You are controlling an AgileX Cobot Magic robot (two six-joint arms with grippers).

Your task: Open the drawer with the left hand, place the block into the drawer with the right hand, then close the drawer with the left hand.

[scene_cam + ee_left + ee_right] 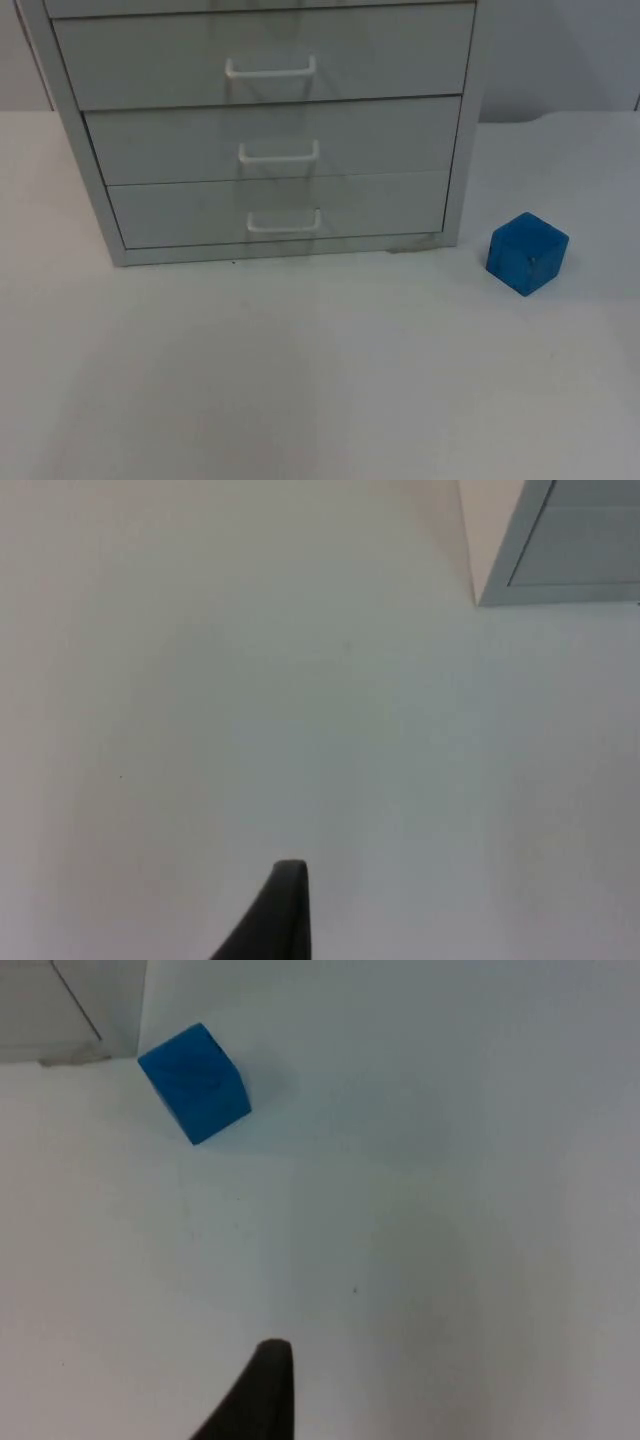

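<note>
White counter point(320, 380), bare across the front, with a grey partition wall point(560, 55) behind.

Grey drawer cabinet point(265, 130) stands at the back of the counter, left of centre. Three drawer fronts visible: top drawer point(265, 55), middle drawer point(270, 140), bottom drawer point(280, 210). Each carries a white bar handle, and all sit flush, none pulled out.

Blue block point(527, 254) rests on the counter just right of the cabinet's lower corner, apart from it, turned corner-on to the camera. The right wrist view also has it, sitting beside the cabinet edge.

Left gripper point(275, 910): one dark fingertip over bare counter, cabinet corner well off. Whether its fingers are open or closed, cannot tell.

Right gripper point(255, 1390): one fingertip over counter, well apart from the block. Fingers likewise cannot tell.

Progress, judged: nothing done. Opening, placing the block and closing all remain; both arms are moving.
</note>
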